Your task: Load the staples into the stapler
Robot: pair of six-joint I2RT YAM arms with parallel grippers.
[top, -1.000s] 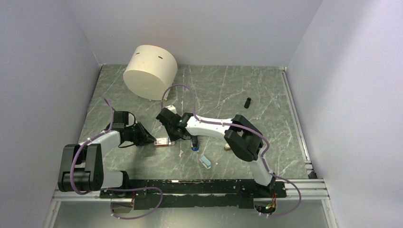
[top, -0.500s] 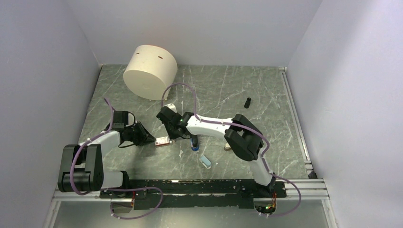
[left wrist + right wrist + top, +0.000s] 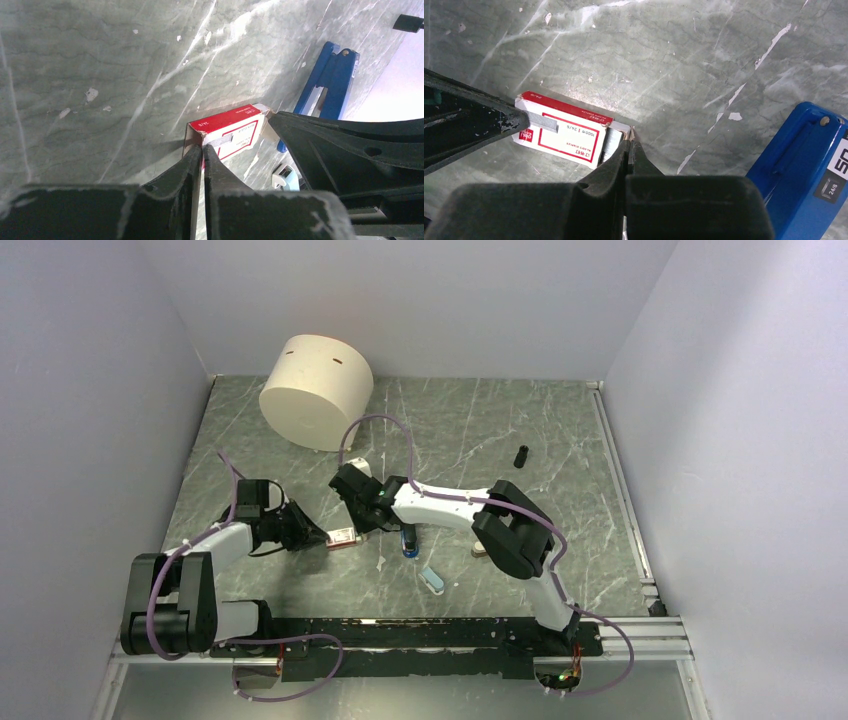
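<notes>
Two pairs of fingers are pressing together on one red-and-white staple box (image 3: pixel 559 134) lying flat on the marble tabletop (image 3: pixel 560 440). The left gripper (image 3: pixel 202 151) is pinching one end, and the right gripper (image 3: pixel 629 144) is nipping the cardboard flap at the other. One grey strip (image 3: pixel 544 122) is showing at the left fingertips; whether it is staples cannot be told. One blue stapler (image 3: pixel 809 155) is lying just beside the right gripper. One pale-blue capsule (image 3: pixel 433 580), one black cylinder (image 3: pixel 521 456) and one cream drum (image 3: pixel 315 390) are sitting farther out.
</notes>
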